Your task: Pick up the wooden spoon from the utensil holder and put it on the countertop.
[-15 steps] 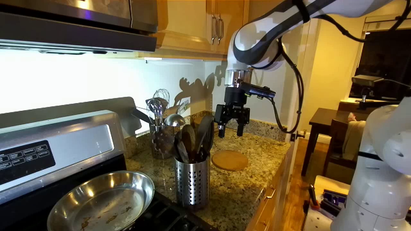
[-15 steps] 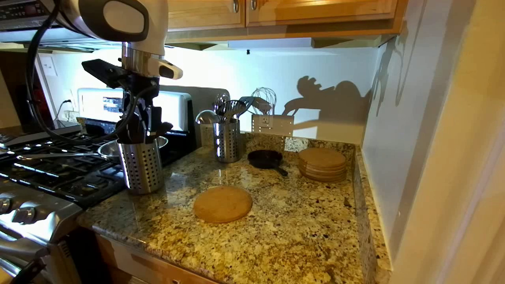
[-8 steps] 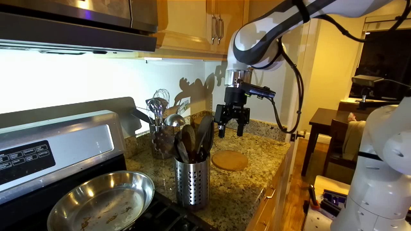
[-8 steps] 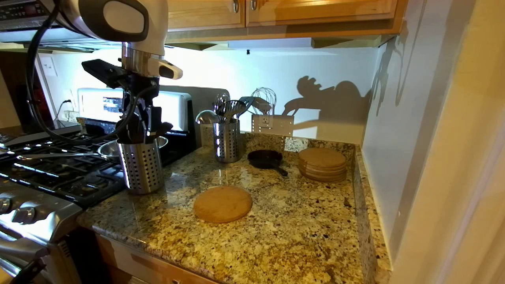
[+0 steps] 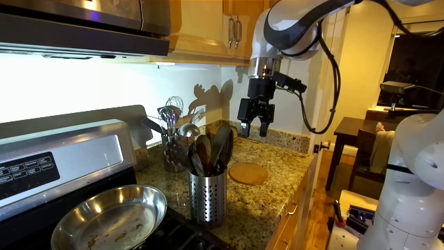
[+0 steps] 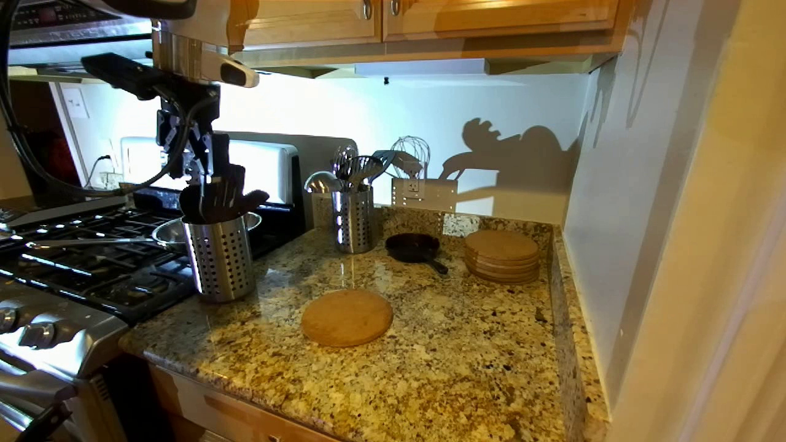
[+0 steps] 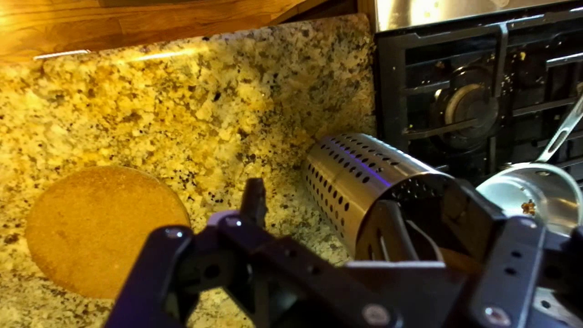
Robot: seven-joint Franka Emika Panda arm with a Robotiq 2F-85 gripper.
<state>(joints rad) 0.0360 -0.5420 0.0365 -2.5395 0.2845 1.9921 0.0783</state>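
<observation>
The utensil holder (image 5: 208, 201), a perforated steel canister, stands upright beside the stove in both exterior views (image 6: 220, 261). The wooden spoon (image 5: 203, 147) seems to be the brown oval bowl among its dark utensils; I cannot single it out in the other exterior picture. My gripper (image 5: 254, 130) is open and empty, above and apart from the holder's utensils. In the wrist view, the open jaws (image 7: 367, 198) straddle the view of the holder's mouth (image 7: 382, 182), and the gripper body hides most utensils. The speckled granite countertop (image 5: 288, 166) also shows in the wrist view (image 7: 218, 105).
A round tan disc (image 6: 347, 318) lies on the counter. A second utensil canister (image 6: 353, 221), a small black pan (image 6: 412, 247) and a disc stack (image 6: 501, 255) stand by the back wall. A steel pan (image 5: 111, 218) sits on the stove.
My gripper was still between the earlier frames, then rose and shifted sideways, left in one exterior picture and slightly right in another. More utensil tops show beneath it. The holder stayed put.
</observation>
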